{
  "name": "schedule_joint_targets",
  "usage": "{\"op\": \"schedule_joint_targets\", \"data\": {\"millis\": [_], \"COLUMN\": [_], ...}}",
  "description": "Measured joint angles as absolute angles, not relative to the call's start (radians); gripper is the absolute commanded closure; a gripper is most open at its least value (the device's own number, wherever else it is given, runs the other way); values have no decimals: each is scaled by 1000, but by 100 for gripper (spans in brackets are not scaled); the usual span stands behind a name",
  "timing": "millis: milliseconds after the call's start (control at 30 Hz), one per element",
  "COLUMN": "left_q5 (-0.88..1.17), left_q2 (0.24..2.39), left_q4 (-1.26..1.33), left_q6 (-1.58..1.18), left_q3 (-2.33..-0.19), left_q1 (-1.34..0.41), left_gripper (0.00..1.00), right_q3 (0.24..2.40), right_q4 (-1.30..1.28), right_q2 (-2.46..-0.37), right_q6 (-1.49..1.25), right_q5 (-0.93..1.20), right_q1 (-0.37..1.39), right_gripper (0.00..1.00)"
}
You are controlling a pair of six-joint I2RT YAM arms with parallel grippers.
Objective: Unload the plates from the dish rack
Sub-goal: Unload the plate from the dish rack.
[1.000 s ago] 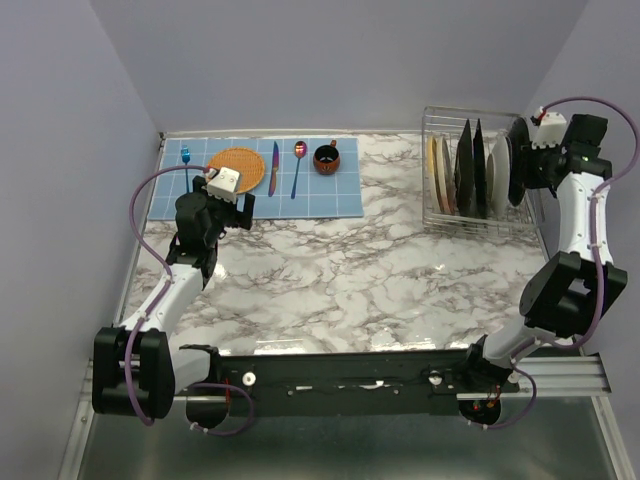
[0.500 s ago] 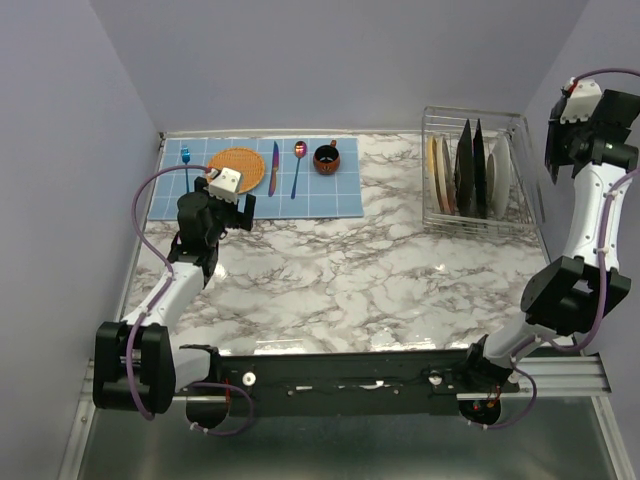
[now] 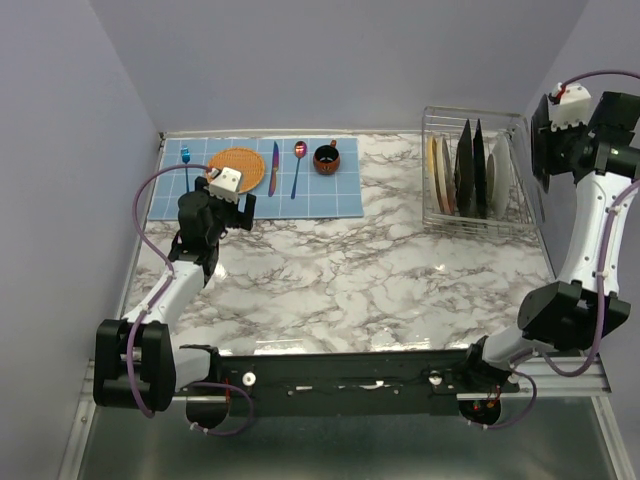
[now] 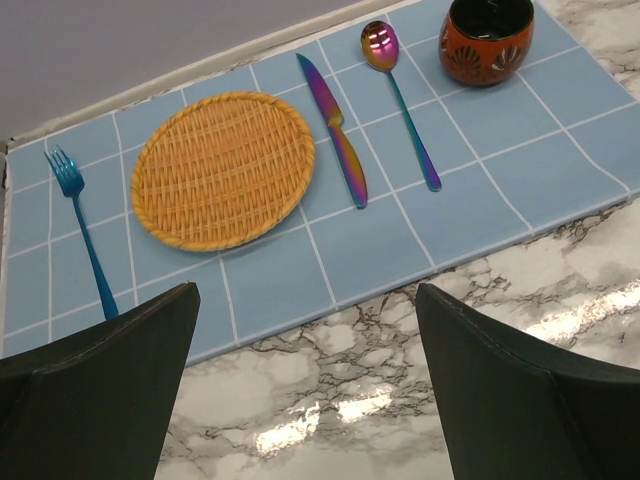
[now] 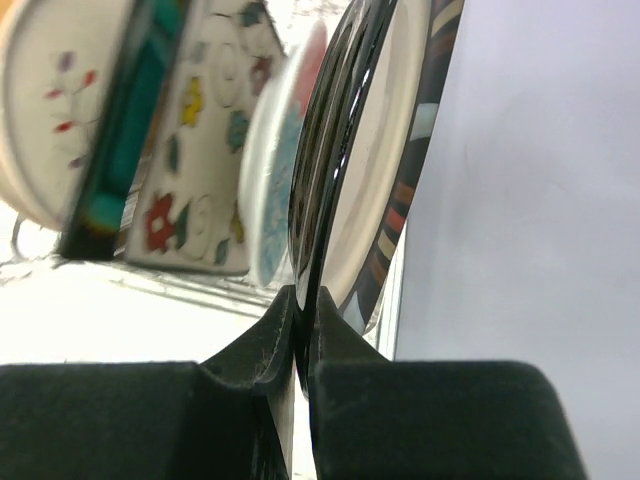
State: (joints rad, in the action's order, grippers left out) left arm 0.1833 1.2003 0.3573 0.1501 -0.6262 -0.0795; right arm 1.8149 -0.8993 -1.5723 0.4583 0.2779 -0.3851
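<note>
- The marble table (image 3: 350,290) carries a blue mat (image 3: 320,195) at its far left and the dish rack (image 3: 480,226) at its far right.
- The dish rack now holds about six plates (image 3: 467,170), all upright between the dividers. In the right wrist view these include a round cream one, a square dark one with teal, a square floral one and a round red-and-teal one.
- The black-rimmed plate (image 5: 395,150) stood at the rack's right end a second ago. It now hangs edge-on above and to the right of the rack, close to the right wall, and seems free of its slot.
- The right gripper (image 5: 303,305) has risen with it, and its fingers (image 5: 255,350) are pressed on either side of the plate's upper rim.
- So one plate looks unloaded and about six remain. The next move probably calls for carrying this plate left and nearer, then laying it flat on the marble without tilting it out of the thin grip.
- The left gripper (image 4: 305,385) has hardly moved. Its fingers are wide apart around nothing, above the mat's near edge.
- The woven disc (image 4: 222,168) lies on the mat, just beyond that gripper.
</note>
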Motion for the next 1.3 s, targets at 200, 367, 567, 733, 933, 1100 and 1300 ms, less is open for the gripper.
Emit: {"op": "schedule_joint_targets", "data": {"millis": [200, 367, 567, 733, 933, 1100, 1300], "left_q5": [181, 174, 174, 200, 383, 558, 610], "left_q2": [1217, 1236, 1282, 1305, 1330, 1360, 1366], "left_q4": [353, 346, 292, 207, 17, -150, -228], "left_q6": [150, 150, 141, 138, 154, 188, 193], "left_q3": [-651, -679, -754, -844, -1011, -1155, -1173], "left_q1": [-80, -80, -80, -78, -65, -63, -63], "left_gripper": [1, 1, 3, 7, 4, 1, 1], "right_q3": [1815, 1786, 1652, 1561, 1382, 1257, 1242], "right_q4": [-971, -993, -999, -1003, -934, -865, -862], "right_q2": [-1453, -1368, -1246, -1170, -1041, -960, -936], "right_q6": [540, 626, 733, 798, 901, 974, 989], "right_q5": [290, 288, 223, 173, 46, -50, -81], "right_q1": [-331, -278, -133, -2, 169, 257, 276], "right_gripper": [99, 99, 99, 99, 99, 99, 99]}}
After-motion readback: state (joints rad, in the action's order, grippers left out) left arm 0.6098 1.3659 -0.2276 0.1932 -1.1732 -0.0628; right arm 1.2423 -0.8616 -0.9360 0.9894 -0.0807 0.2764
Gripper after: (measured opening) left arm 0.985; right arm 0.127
